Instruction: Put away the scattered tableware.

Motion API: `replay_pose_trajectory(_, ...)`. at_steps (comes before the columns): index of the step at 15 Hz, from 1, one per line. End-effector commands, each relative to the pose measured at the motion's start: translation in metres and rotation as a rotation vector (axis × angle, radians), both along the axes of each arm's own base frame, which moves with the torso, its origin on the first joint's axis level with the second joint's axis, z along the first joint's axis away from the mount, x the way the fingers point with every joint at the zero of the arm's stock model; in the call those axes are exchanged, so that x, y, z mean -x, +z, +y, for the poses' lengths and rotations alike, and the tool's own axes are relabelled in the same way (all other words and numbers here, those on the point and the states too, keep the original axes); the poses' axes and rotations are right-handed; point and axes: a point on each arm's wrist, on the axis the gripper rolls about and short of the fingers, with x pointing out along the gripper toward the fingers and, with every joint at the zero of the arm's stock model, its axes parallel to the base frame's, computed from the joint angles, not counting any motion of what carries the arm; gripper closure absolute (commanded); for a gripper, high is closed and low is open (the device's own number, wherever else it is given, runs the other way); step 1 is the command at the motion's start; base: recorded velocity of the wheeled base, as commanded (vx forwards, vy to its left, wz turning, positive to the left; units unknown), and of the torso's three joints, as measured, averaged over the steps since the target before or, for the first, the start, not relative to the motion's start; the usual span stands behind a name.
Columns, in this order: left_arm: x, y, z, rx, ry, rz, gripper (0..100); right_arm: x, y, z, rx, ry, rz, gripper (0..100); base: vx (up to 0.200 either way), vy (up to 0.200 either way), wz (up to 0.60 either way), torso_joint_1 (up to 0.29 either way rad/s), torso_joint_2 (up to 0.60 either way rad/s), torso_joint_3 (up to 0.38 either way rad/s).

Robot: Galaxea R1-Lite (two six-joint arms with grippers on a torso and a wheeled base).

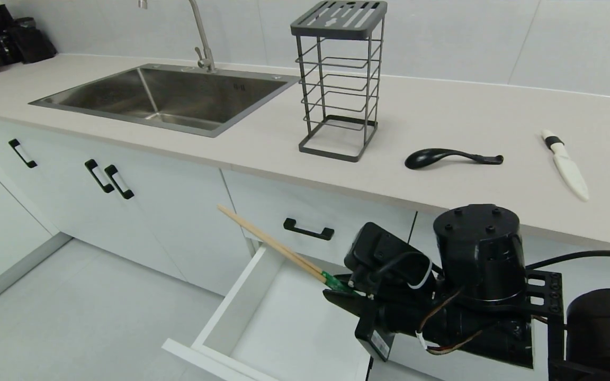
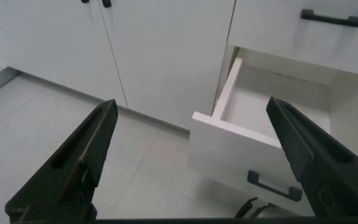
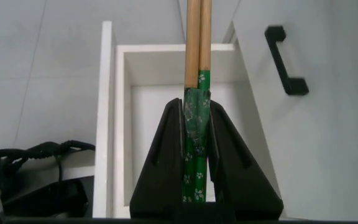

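Closest to us, the right claw (image 1: 343,294) is clamped tight on the green-wrapped end of the chopsticks (image 1: 273,244). The pair sits pinched together between the two fingers, and the bare wooden tips stick out up and away toward the cabinet fronts. The claw hangs right over the open drawer (image 1: 241,304), which looks bare inside from what we can see.

The left claw (image 2: 191,104) is spread wide with nothing in it. It's off to the side of that same drawer, above the floor.

So we're at the drop-off step for the chopsticks, we reckon. To do it well, we'd bring the claw lower and tip the sticks flatter, so they go in along the drawer's length and don't poke over the front or side wall. We'd only let go once they're near the bottom, otherwise they'll bounce and roll apart. They're long, so the tips need to clear the cabinet face too.

Further back on the desk (image 1: 442,116) there's a black spoon (image 1: 442,156) and a white knife (image 1: 567,166), well apart from each other and both waiting their turn. Left of the spoon stands a wire rack (image 1: 339,79), and beyond that is the sink (image 1: 209,87).
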Motion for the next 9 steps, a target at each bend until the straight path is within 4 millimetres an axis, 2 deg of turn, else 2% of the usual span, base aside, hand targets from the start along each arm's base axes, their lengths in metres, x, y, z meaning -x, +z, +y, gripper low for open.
replay_pose_trajectory(1, 0.000, 0.000, 0.000, 0.000, 0.001, 0.001, 0, 0.002, -0.002, -0.002, 0.007, 0.006, 0.005, 100, 0.000, 0.000, 0.00, -0.237, 0.46, 0.207)
replay_pose_trajectory(9, 0.000, 0.000, 0.000, 0.000, 0.001, -0.001, 0, 0.011, -0.005, -0.021, 0.130, -0.008, 0.085, 100, 0.000, 0.000, 0.00, -0.253, 0.36, 0.136)
